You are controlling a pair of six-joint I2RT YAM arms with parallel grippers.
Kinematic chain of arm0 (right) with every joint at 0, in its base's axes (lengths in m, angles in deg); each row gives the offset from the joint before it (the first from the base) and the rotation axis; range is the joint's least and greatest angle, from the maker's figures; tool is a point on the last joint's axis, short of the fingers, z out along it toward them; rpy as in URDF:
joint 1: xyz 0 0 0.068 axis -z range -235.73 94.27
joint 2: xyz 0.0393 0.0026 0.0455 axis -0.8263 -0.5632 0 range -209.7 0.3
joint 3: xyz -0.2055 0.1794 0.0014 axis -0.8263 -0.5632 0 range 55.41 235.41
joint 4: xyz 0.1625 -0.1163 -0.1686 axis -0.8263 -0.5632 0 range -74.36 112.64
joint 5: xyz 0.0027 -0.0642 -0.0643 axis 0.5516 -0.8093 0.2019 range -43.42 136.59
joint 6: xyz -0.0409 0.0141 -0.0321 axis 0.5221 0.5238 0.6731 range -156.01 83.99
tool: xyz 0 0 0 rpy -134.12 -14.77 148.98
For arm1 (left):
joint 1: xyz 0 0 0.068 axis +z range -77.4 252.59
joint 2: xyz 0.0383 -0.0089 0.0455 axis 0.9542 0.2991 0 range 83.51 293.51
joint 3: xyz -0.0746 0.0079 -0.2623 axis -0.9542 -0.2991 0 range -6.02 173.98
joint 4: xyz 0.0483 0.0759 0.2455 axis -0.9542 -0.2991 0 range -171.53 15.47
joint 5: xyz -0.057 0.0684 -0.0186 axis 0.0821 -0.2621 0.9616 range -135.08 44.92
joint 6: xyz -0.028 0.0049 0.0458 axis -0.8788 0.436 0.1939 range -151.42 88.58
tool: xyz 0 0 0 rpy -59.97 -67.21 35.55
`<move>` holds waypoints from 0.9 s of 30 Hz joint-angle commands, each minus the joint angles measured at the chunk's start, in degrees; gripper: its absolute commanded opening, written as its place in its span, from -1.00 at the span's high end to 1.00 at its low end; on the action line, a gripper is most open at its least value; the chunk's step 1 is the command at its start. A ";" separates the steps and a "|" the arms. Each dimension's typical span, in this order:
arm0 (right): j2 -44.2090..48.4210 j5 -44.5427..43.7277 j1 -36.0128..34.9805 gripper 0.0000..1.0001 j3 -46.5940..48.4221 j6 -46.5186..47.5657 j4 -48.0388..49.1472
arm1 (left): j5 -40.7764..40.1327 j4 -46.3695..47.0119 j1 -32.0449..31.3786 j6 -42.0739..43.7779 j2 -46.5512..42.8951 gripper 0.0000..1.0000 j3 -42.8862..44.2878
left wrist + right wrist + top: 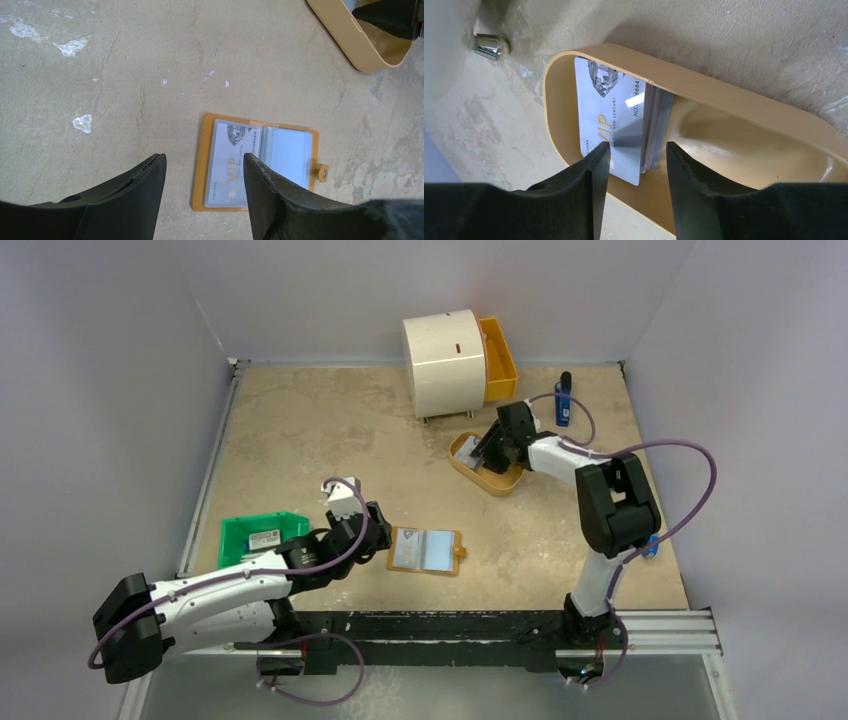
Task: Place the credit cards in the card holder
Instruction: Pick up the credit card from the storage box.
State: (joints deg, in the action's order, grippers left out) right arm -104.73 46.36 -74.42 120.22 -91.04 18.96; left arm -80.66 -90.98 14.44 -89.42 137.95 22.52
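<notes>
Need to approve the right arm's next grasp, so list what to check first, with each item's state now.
1. Right claw open: ok.
2. Right claw at the cards in the tray, top card edge between its fingers: ok.
3. Only one card will lift: cannot tell, they are stacked.
4. Holder lies open: ok.
5. Free pocket: ok, the right pocket looks empty; the other holds a card.
6. Left claw pinning the holder: no; it is open at the holder's left edge.
</notes>
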 commanded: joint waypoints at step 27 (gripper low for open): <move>7.82 0.80 0.85 0.81 -3.90 1.06 1.97 | -0.44 0.98 -0.04 -0.37 1.37 -0.07 2.40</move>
State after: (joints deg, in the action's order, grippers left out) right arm -100.10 47.60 -73.94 115.85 -90.82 21.62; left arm -80.66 -90.98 14.44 -89.42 139.41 22.52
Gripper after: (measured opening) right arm 0.123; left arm 0.541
